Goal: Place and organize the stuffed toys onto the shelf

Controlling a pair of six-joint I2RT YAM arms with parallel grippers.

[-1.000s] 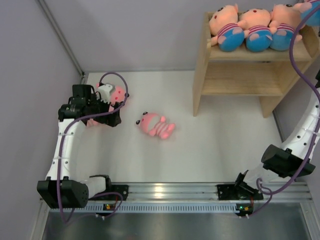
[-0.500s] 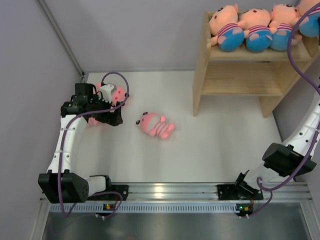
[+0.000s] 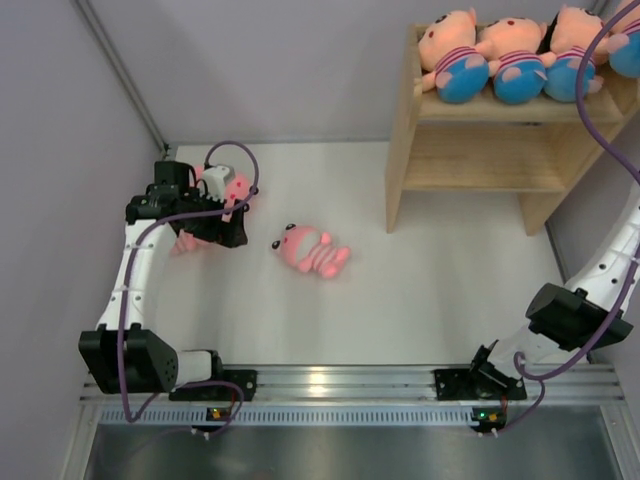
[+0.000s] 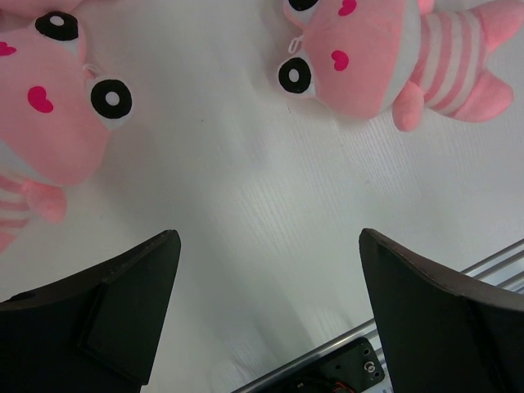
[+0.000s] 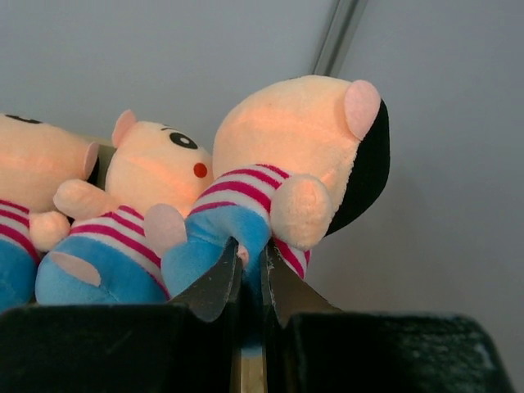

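The wooden shelf stands at the far right. Three peach-faced stuffed toys lie in a row on its top tier. My right gripper is shut on the blue bottom of a fourth peach toy, held at the right end of that row; this toy shows at the frame edge in the top view. My left gripper is open and empty above the table. A pink striped toy lies partly under the left arm. Another pink toy lies mid-table, also in the left wrist view.
The shelf's lower tier holds nothing visible. Grey walls close in the left and back. A metal rail runs along the near edge with both arm bases.
My left arm has shifted slightly away from its base, over the left pink toy. The toy held by my right gripper has moved a little right along the shelf top.
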